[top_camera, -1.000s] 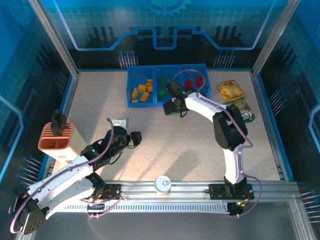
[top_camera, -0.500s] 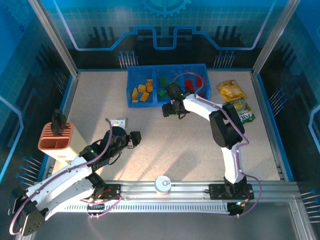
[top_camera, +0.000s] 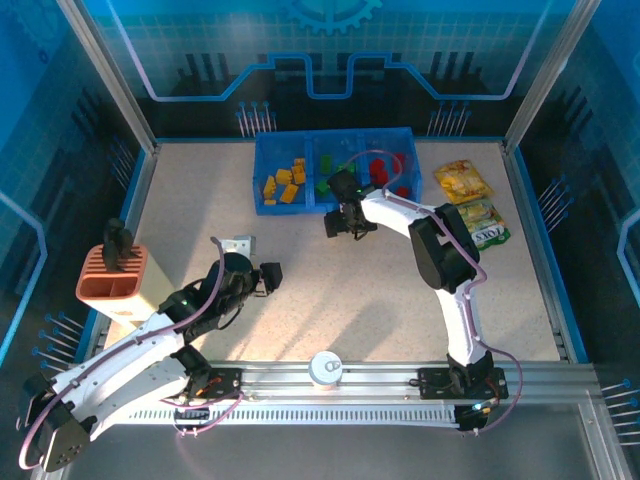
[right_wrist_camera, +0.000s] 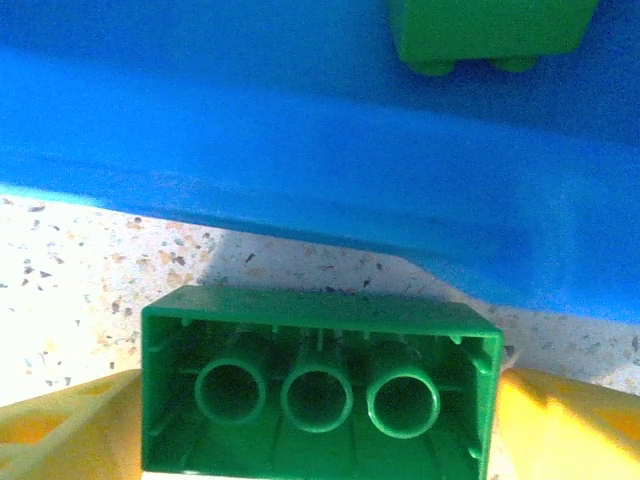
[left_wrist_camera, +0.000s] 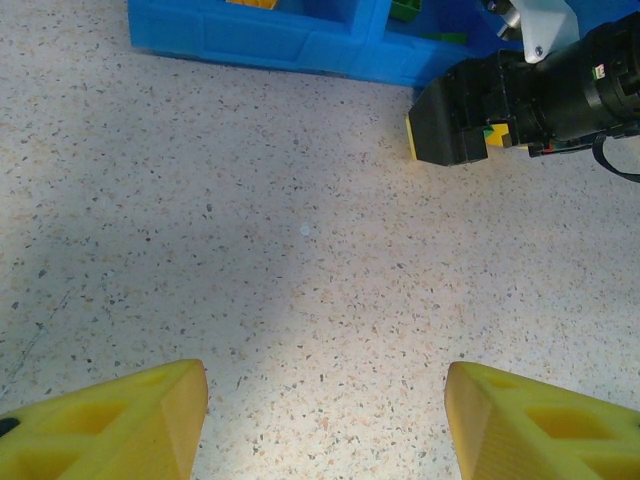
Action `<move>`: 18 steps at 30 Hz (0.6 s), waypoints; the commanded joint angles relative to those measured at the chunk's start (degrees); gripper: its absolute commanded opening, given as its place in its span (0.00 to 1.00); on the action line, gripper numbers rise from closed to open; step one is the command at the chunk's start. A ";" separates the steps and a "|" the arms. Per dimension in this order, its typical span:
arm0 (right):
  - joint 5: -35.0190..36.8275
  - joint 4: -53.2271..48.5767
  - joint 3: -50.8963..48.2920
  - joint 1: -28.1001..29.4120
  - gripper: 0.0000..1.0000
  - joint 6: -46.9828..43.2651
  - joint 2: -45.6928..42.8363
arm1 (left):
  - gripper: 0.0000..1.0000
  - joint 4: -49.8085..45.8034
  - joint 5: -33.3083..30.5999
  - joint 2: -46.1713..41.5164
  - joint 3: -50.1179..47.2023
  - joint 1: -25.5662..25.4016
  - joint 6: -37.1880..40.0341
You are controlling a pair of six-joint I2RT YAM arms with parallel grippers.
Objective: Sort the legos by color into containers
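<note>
**Top view.** Looks down on the blue tray (top_camera: 300, 208) at the far side of the counter (top_camera: 330, 310). Finds yellow-orange legos (top_camera: 285, 182) in its left compartment, green legos (top_camera: 325, 185) in the middle and red legos (top_camera: 378, 167) on the right. Puts the right gripper (top_camera: 338, 224) just in front of the tray's front wall, below the middle compartment, with its black body hiding the jaws and whatever lies between them. Puts the left gripper (top_camera: 270, 275) well in front of the tray, toward the left. Catches an orange ribbed holder (top_camera: 112, 280) far to the tray's front left and snack packets (top_camera: 463, 182) just right of the tray. Against a second ago, finds the right gripper lowered by the front wall and the right elbow drawn nearer the tray. Finds the left arm unmoved.

**Left wrist view.** Shows the left jaws standing wide over bare counter, holding nothing. Cuts the tray's front wall off at the top edge. Picks up a speck of green between the jaws of the right gripper, too small to read as a brick.

**Right wrist view.** Makes the speck out as a green lego (right_wrist_camera: 320, 385), its hollow underside with three tubes turned to the lens. Shows the yellow pads (right_wrist_camera: 560, 420) at both short ends, the right jaws still closing on it. Loses its lower edge at the frame, so cannot tell whether lifted or resting. Places it just in front of the tray's wall, with a second green lego (right_wrist_camera: 490, 30) beyond the wall, partly cut off.
</note>
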 commanded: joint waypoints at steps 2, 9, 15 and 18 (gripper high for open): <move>-1.07 -0.03 -0.22 0.11 0.78 1.15 2.15 | 0.65 -1.09 -1.36 -0.52 -0.73 -0.42 0.05; -0.26 1.52 -3.84 1.12 0.60 1.71 -0.56 | 0.65 -0.68 -1.20 -0.45 -0.69 -0.47 0.06; 1.30 1.72 -7.05 2.86 0.56 1.98 -5.46 | 0.65 -0.98 -1.25 -0.47 -0.69 -0.47 0.02; 2.37 2.08 -8.51 3.84 0.56 1.94 -8.87 | 0.65 -0.57 -1.12 -0.42 -0.82 -0.40 -0.02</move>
